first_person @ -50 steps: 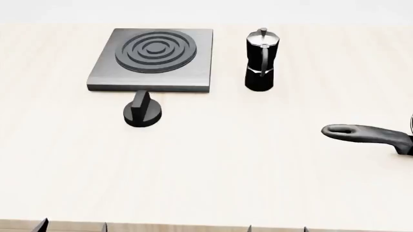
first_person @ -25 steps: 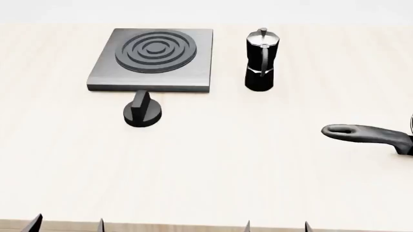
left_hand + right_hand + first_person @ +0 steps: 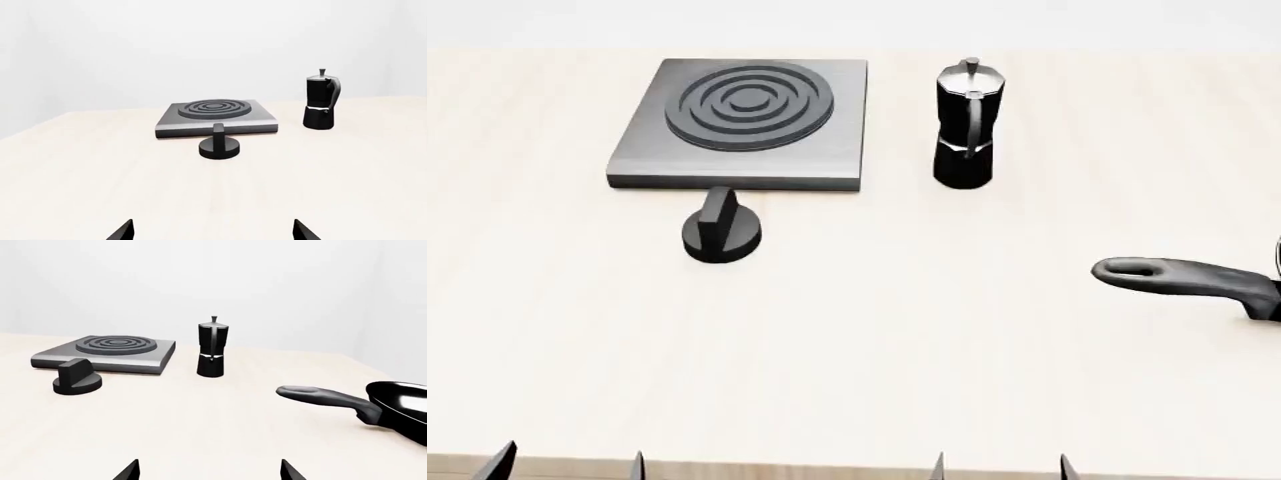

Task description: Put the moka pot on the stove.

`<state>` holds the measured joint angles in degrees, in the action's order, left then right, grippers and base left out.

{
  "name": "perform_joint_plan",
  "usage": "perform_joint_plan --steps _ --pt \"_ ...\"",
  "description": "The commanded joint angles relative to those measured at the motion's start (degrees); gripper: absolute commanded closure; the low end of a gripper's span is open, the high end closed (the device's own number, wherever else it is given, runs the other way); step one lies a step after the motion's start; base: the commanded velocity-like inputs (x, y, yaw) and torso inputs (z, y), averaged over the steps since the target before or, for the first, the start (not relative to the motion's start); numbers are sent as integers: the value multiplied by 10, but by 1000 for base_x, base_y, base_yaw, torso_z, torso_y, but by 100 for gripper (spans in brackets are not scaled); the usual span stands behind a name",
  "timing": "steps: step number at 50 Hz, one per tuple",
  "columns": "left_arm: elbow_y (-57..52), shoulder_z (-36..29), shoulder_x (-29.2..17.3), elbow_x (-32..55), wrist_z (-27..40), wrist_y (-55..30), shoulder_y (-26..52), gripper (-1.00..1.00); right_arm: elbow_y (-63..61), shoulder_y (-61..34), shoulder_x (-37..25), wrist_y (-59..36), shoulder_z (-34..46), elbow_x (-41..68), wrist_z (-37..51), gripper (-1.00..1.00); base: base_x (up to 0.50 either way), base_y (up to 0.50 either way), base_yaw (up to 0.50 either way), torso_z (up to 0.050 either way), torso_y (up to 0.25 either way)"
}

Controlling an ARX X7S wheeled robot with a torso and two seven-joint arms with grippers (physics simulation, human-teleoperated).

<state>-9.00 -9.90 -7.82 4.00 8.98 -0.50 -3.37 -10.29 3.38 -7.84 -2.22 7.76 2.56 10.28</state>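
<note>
Two grippers sit at the table's (image 3: 868, 380) near edge, the left gripper (image 3: 565, 465) and right gripper (image 3: 1001, 465) each with fingertips spread apart, holding nothing. Farther in, a pan (image 3: 1194, 280) lies at right and a knob (image 3: 722, 228) just before the stove (image 3: 745, 120). The pot (image 3: 969, 122) stands upright just right of the stove, apart from it.

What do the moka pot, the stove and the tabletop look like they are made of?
Moka pot: glossy black faceted body, probably coated metal, with a silvery metallic waist band; highlights run along its edges.
Stove: brushed grey metal by its matte sheen, with a darker ringed burner.
Tabletop: pale light wood or a laminate copy; faint straight grain shows.
</note>
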Motion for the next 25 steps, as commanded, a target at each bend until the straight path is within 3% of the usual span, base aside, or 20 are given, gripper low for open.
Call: perform_joint_plan --steps 1,25 --pt "12 9 5 11 -10 15 3 -100 1 1 2 2 -4 -2 -6 -100 0 0 0 0 0" --pt "-3 -2 -8 23 1 16 -4 -100 -5 2 -8 3 9 5 6 -100 78 0 0 0 0"
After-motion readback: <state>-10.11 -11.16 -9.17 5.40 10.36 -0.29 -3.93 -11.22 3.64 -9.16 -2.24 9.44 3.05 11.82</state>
